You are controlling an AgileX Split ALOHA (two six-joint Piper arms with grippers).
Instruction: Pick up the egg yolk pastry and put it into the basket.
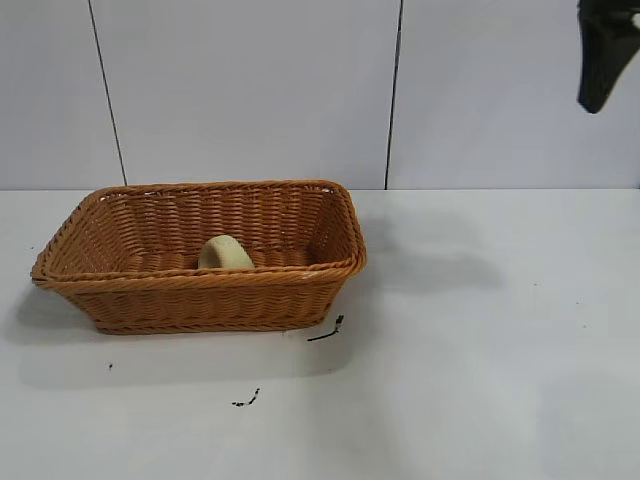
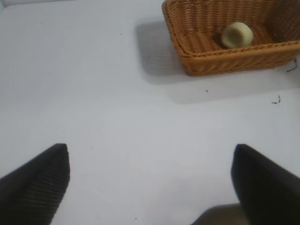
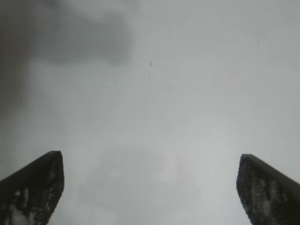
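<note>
The pale yellow egg yolk pastry (image 1: pixel 225 253) lies inside the orange-brown wicker basket (image 1: pixel 130 287) at the table's left; both also show in the left wrist view, pastry (image 2: pixel 237 35) and basket (image 2: pixel 206 61). My right gripper (image 1: pixel 603 60) hangs high at the upper right, far from the basket; in the right wrist view it (image 3: pixel 150 187) is open and empty over bare table. My left gripper (image 2: pixel 151 180) is open and empty over bare table, well away from the basket; it is out of the exterior view.
The white table (image 1: pixel 480 380) carries small black marks (image 1: pixel 327 333) near the basket's front right corner and another (image 1: pixel 247 400) nearer the front. A pale wall with dark seams stands behind.
</note>
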